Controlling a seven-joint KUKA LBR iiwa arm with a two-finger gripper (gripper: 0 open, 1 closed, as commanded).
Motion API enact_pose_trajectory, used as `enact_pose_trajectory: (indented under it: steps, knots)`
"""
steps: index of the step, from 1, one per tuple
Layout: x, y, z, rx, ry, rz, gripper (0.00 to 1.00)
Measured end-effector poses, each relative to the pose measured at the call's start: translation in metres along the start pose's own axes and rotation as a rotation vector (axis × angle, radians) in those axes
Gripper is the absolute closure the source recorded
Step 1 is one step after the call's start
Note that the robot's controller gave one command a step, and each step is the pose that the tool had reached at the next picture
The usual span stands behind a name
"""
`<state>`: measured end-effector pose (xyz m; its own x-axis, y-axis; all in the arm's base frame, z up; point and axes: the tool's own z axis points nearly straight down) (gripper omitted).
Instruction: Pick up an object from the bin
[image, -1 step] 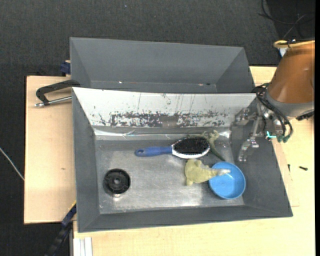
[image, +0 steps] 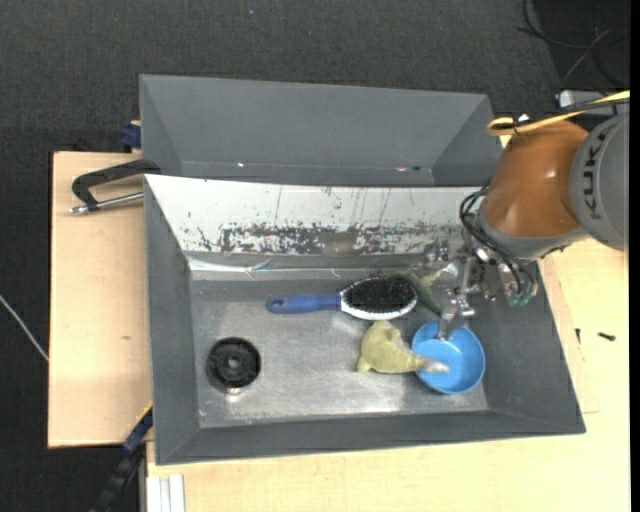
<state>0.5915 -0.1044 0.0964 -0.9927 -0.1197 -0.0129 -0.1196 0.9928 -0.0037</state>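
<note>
Altogether you have five things in the grey metal bin (image: 170, 320), one of each: a round blue plastic bowl (image: 458, 366), a pale yellow-green soft toy (image: 385, 350), a hairbrush with a blue handle and a white head of black bristles (image: 360, 298), a black round knob-like disc (image: 233, 362), and a dark green object beside the brush head.

Four of them crowd the right end. The bowl sits close to the front right corner, near the sloping right wall, and the toy touches its left rim. The brush lies just behind the toy, with its handle pointing left. The disc stands alone at front left, so the floor between is bare and open to you.

The gripper (image: 447, 322) hangs at the bowl's far rim. You cannot tell how wide it is open, and nothing is seen in its hold. The bowl is upright, shallow and smooth.
</note>
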Motion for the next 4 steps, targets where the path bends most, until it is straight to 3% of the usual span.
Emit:
enact_pose_trajectory:
  steps: [1,2,3,4]
  knots:
    - [0.025,0.054,0.011,0.02,-0.027,-0.19,0.0]
    - [0.001,0.189,0.021,-0.006,-0.005,-0.53,0.0]
    - [-0.021,0.153,0.005,-0.004,0.0,-0.66,0.0]
    - [-0.01,0.25,-0.016,-0.002,0.003,-0.628,0.0]
